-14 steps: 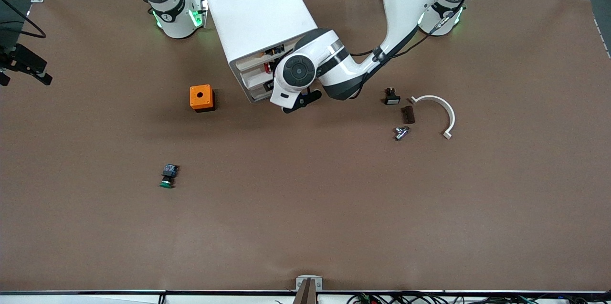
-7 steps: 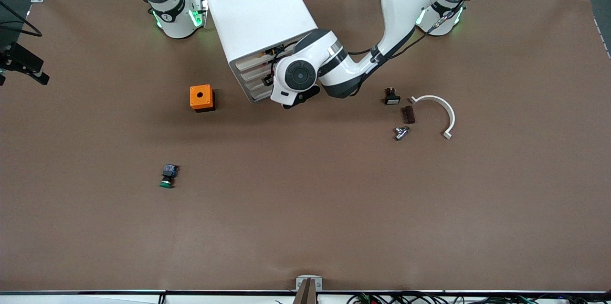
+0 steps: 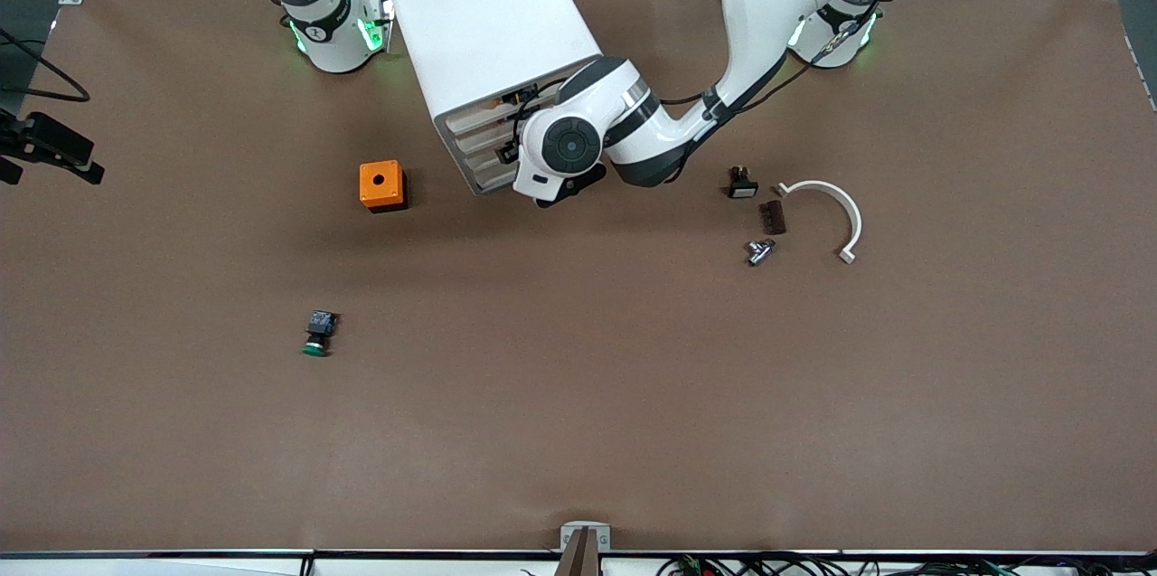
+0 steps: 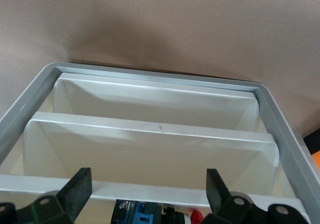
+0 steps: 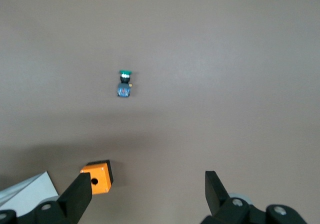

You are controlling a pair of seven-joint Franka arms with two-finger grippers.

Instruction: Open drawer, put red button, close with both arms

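The white cabinet [image 3: 488, 24] stands between the arm bases. Its drawer [image 3: 484, 142], the second-highest, sits nearly flush with the other fronts. In the left wrist view the red button [image 4: 150, 216] lies inside the drawer, just under its front rim [image 4: 150, 190]. My left gripper [image 4: 147, 184] is open and empty right at that rim; in the front view it [image 3: 513, 146] is mostly hidden under its wrist. My right gripper [image 5: 146, 184] is open and empty, held high over the table near the orange box; it shows at the front view's edge [image 3: 54, 149].
An orange box with a hole [image 3: 382, 185] stands beside the cabinet. A green-capped button [image 3: 317, 334] lies nearer the front camera. Toward the left arm's end lie a small black part [image 3: 742, 184], a brown block [image 3: 772, 217], a metal fitting [image 3: 760, 250] and a white curved piece [image 3: 832, 205].
My left gripper moved toward the cabinet and pushed the drawer in; it stuck out a second ago and is now nearly flush. My right gripper shifted slightly.
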